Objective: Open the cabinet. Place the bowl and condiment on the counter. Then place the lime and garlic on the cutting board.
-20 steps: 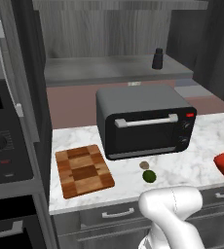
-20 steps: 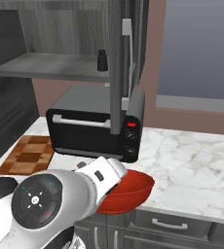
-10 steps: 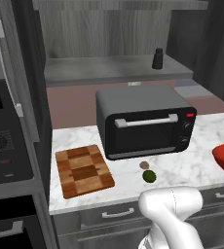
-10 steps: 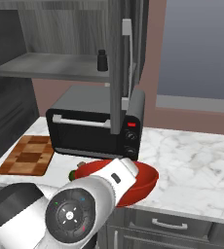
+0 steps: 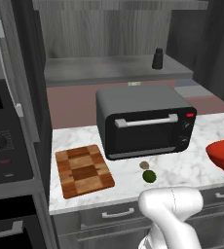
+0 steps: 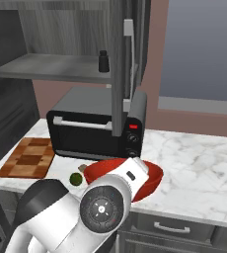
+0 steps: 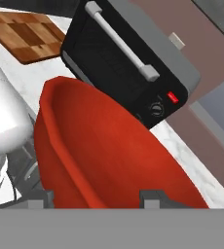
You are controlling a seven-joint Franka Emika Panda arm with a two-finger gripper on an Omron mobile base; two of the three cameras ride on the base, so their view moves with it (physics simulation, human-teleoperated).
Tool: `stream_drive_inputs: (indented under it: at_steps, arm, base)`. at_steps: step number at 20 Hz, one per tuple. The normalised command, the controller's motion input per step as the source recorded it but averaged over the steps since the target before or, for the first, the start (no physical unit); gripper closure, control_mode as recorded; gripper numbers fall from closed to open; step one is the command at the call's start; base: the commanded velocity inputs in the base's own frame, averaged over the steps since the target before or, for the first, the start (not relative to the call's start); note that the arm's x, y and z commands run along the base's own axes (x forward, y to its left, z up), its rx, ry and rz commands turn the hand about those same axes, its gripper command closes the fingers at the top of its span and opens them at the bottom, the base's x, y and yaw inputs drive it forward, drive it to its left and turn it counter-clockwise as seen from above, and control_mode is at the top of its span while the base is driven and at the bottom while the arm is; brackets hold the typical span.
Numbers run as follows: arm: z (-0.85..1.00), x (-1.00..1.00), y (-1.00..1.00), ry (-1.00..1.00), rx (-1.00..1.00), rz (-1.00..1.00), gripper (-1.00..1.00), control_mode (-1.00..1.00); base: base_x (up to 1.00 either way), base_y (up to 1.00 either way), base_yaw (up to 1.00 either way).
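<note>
I had my tool [image 7: 97, 197] clenched on the rim of the bowl [image 7: 109, 155], its two dark tips standing either side of the red wall in the hand view. The bowl hung tilted just off the front right corner of the toaster oven [image 5: 144, 121], over the right part of the counter [image 5: 187, 168]; whether its underside touched the marble I could not tell. In the left base view the bowl [image 5: 223, 155] reached in from the right edge, and in the right base view it [image 6: 150, 178] sat partly behind my own wrist. The cabinet [image 6: 123, 74] stood open, one door edge-on with its silver handle in front of the oven. The condiment [image 5: 157, 59] stood upright on the cabinet shelf, near the shelf's right end. The lime [image 5: 149, 176] and the garlic [image 5: 144, 165] lay just beside each other on the counter, near its front edge below the oven door. The cutting board [image 5: 83, 169] lay bare at the counter's left end, well apart from the bowl.
</note>
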Motion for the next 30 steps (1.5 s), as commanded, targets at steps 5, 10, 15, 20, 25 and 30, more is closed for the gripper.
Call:
stream_drive_inputs:
  at_steps: [5,10,15,20,25,30]
  arm:
    - [-0.51,0.2,-0.1,-0.11,-0.07,0.0,1.0,-1.0]
    - [-0.45,0.3,-0.06,-0.12,-0.08,0.0,1.0,-1.0]
    - [-0.43,0.35,-0.07,-0.13,-0.08,0.01,1.0,-1.0]
    - [-0.44,0.37,-0.11,-0.11,-0.08,0.01,1.0,-1.0]
    - [-0.44,0.46,-0.09,-0.08,-0.06,0.02,1.0,-1.0]
    - [-0.38,0.52,-0.08,-0.04,-0.01,0.04,1.0,-1.0]
  base:
    - [0.0,0.0,0.0]
    - [0.0,0.0,0.0]
    - [0.0,0.0,0.0]
    - [0.0,0.0,0.0]
    - [0.0,0.0,0.0]
    - [0.0,0.0,0.0]
